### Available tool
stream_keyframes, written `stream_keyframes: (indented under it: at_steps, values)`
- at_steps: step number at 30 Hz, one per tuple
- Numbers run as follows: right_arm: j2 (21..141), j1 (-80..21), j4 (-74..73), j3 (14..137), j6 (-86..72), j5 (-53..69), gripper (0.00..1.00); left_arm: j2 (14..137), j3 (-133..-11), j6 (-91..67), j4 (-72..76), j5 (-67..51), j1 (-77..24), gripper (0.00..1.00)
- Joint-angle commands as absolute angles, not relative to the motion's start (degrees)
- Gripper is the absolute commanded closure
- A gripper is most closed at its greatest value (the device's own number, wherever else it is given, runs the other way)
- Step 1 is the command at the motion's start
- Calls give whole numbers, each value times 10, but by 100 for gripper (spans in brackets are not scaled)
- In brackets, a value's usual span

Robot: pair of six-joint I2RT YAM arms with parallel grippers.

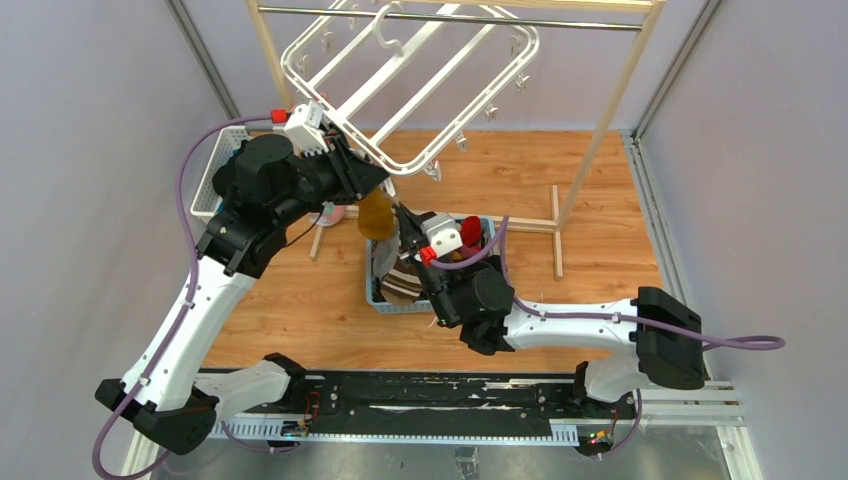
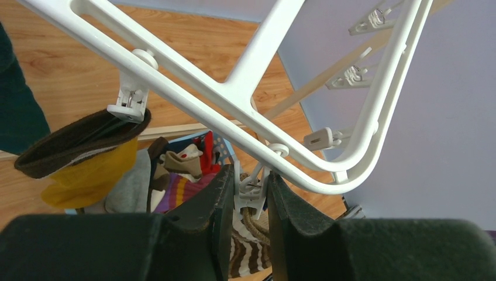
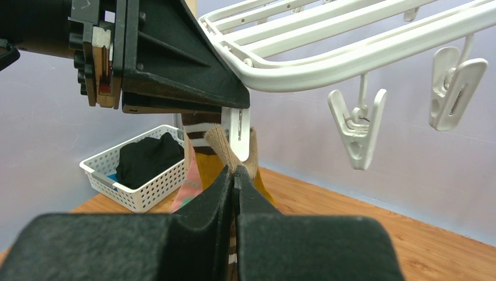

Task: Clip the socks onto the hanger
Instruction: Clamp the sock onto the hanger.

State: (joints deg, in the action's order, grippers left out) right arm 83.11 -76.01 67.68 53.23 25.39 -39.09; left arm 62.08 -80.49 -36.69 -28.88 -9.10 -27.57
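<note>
The white hanger hangs tilted from the rail. My left gripper is shut on one of its corner clips, a finger pressing each side. My right gripper is shut on a brown-and-cream striped sock and holds its cuff up against that clip. A mustard sock with a dark cuff hangs from a neighbouring clip. More socks lie in the blue basket below. In the top view, both grippers meet under the hanger's near corner.
Free clips dangle along the hanger's edge. A white basket holding a black garment stands at the left wall. The wooden rack's feet rest on the floor behind the blue basket.
</note>
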Motion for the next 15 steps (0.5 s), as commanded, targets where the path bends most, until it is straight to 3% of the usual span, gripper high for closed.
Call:
stream_keyframes:
  at_steps: [1,15]
  values:
    - [838,-769,724,553,269,-402,100,620,-822,-371,-290,-61,-278,100]
    - [861,-769,691,577,221,-370,100,621,-829,-374,-292,-64,-278,100]
